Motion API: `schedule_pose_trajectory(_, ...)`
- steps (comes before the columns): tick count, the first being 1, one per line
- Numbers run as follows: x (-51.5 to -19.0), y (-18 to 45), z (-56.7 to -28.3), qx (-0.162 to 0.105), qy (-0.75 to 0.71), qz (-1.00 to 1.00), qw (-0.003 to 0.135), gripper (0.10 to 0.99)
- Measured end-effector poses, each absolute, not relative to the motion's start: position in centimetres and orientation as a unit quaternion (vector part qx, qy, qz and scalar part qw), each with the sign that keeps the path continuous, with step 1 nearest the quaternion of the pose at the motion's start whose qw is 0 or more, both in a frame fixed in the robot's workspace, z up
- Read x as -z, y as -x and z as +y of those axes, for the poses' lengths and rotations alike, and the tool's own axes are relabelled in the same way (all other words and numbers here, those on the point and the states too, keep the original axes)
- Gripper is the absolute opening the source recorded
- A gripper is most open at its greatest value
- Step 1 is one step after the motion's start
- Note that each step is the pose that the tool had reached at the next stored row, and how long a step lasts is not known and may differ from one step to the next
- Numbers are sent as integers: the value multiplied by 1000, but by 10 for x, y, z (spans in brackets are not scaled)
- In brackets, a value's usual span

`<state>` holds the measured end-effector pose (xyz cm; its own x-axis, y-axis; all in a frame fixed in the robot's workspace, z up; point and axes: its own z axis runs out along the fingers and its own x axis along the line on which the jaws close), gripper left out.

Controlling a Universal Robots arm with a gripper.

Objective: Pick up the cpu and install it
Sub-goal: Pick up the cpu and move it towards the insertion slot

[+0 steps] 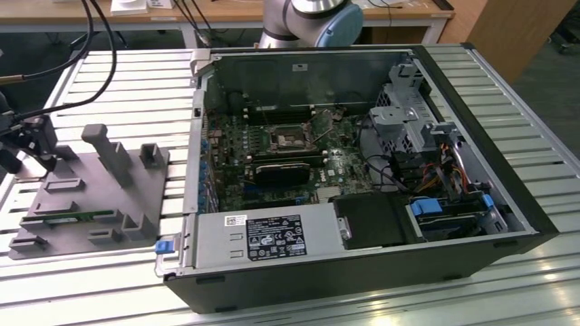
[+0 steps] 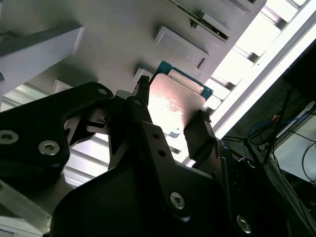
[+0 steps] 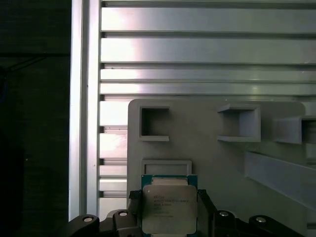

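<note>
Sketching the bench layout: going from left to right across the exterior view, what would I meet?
pincer gripping the cpu → grey fixture plate → motherboard socket → drive cage

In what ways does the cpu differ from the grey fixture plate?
The cpu has a shiny silvery top with a green edge; the fixture plate is matte grey all over. The cpu is small and held between the jaws of the gripper; the fixture plate is far wider and carries pockets and blocks.
</note>
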<state>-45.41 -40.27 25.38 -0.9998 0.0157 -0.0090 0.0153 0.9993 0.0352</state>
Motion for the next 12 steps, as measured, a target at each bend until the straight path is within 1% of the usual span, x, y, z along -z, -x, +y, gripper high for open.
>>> schedule_pose_trajectory(12,-261,454,-401,-18,-8,1000,5,533)
